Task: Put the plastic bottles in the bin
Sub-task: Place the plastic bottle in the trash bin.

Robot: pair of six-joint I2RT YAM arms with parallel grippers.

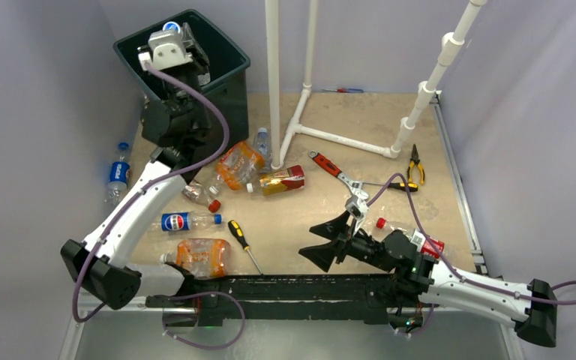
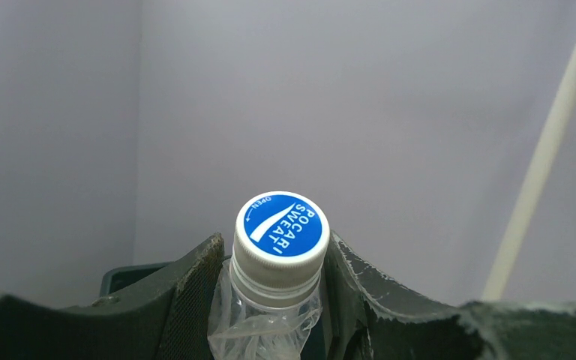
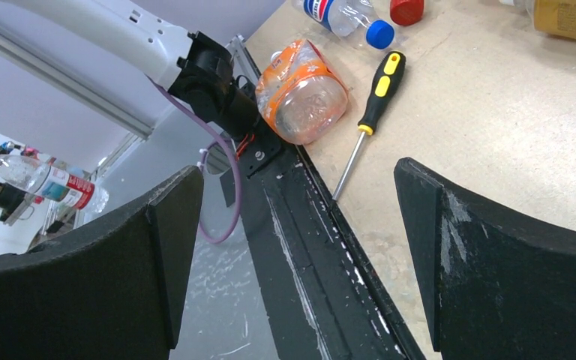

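My left gripper (image 2: 274, 255) clenches a clear crumpled plastic bottle with a blue-and-white cap (image 2: 281, 225) above the large dark square plastic bin (image 1: 229, 71), upper left of the overhead frame. My right gripper (image 1: 322, 244) gapes, holding nothing, lower centre.
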